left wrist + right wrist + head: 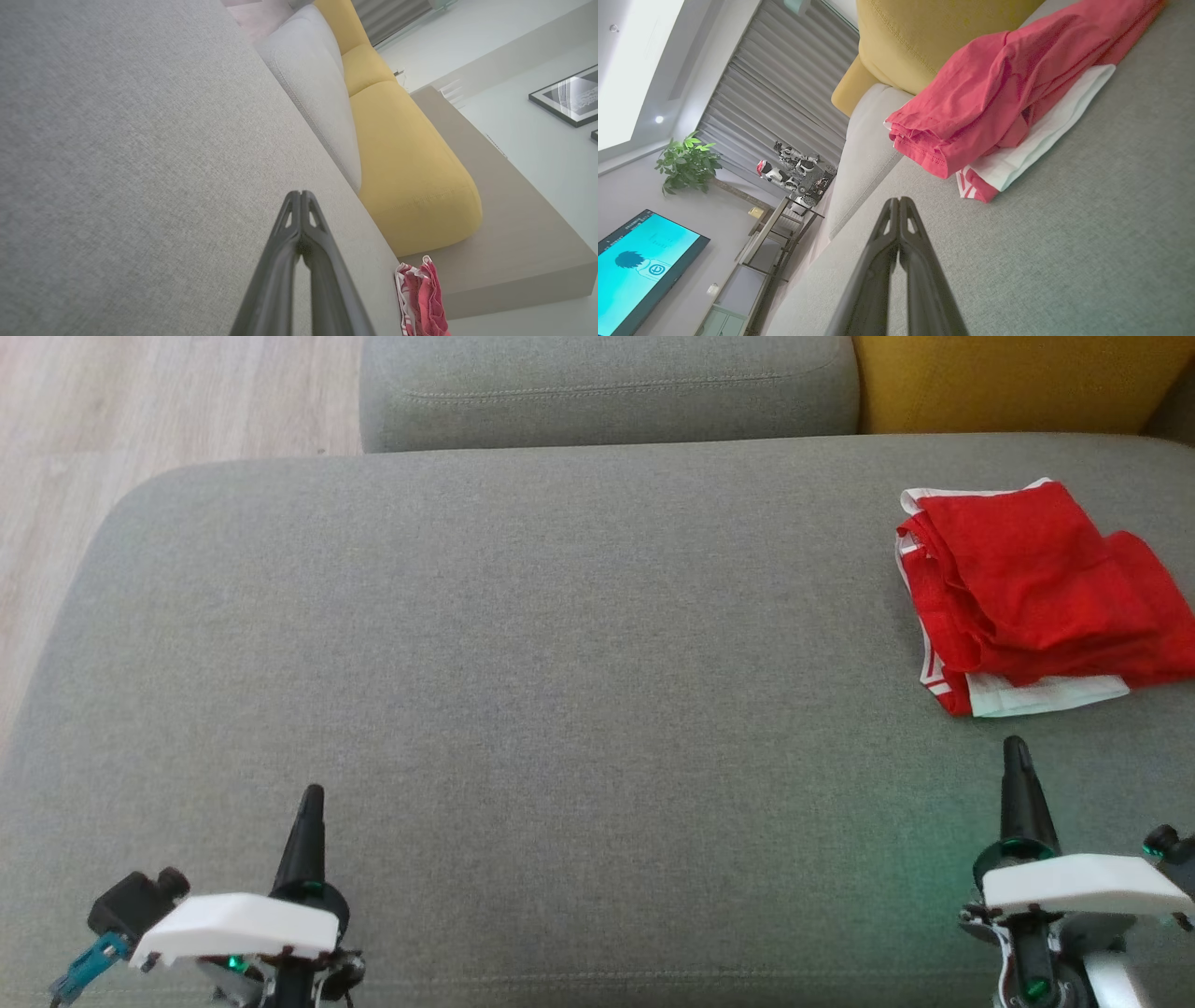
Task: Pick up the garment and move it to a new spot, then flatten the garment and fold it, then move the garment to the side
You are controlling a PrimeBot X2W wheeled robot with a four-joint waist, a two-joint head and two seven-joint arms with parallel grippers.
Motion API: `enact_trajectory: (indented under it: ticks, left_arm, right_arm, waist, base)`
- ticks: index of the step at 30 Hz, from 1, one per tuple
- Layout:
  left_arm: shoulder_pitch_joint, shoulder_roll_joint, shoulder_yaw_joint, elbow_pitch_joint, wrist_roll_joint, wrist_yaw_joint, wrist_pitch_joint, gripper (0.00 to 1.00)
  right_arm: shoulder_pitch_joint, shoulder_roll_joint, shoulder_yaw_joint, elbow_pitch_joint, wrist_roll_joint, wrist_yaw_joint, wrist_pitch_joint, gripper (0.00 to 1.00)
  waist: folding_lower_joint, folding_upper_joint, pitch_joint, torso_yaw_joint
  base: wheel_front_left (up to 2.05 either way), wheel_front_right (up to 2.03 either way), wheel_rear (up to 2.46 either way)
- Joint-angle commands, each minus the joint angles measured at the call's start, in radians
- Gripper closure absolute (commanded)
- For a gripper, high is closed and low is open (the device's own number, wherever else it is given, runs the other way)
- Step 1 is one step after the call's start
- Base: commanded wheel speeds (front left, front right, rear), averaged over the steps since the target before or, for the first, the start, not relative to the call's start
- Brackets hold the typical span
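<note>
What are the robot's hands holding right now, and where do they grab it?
Nothing. The left gripper and right gripper are both shut and empty. The folded red and white garment lies on the grey sofa seat, apart from both.

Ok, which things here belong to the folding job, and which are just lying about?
Job: garment; seat it lies on.
Just there: yellow cushion; grey cushion; TV; plant; picture.

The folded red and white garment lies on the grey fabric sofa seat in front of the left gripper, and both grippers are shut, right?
No: the head view shows the folded red and white garment in front of the right gripper, not the left gripper.
</note>
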Motion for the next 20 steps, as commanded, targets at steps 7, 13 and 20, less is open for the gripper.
enact_trajectory:
  ticks: [7,13,20]
  left_arm:
    - [-0.062,0.016,0.045,-0.028,-0.081,-0.016,0.022,1.0]
    - [-0.069,0.017,0.059,-0.027,-0.14,-0.019,0.04,1.0]
    - [-0.077,0.017,0.076,-0.027,-0.208,-0.022,0.06,1.0]
  right_arm:
    - [-0.056,-0.021,-0.001,-0.028,0.099,0.0,0.022,1.0]
    - [-0.06,-0.021,-0.007,-0.026,0.171,0.0,0.039,1.0]
    - [-0.065,-0.021,-0.015,-0.025,0.255,-0.001,0.059,1.0]
  waist:
    - [0.0,0.0,-0.002,-0.003]
    - [0.0,0.0,-0.003,-0.006]
    - [0.0,0.0,-0.005,-0.008]
  base:
    - [0.0,0.0,0.0]
    - [0.0,0.0,0.0]
    - [0.0,0.0,0.0]
